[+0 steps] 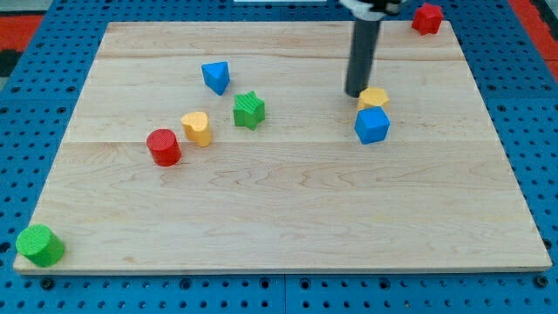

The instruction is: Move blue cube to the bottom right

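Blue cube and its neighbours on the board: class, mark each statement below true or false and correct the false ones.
1. The blue cube lies just below a yellow block. True.
2. My tip rests against the green star. False: it stands beside the yellow block, at its upper left.
3. A green cylinder sits at the board's bottom-left corner. True.
4. The red cylinder sits at the view's top right. False: it is left of centre; the other red block is there.

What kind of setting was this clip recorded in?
Most likely a robotics lab bench: a wooden board lies on a blue perforated base, small coloured blocks such as the blue cube are scattered on it, and my tip rests beside the yellow block.
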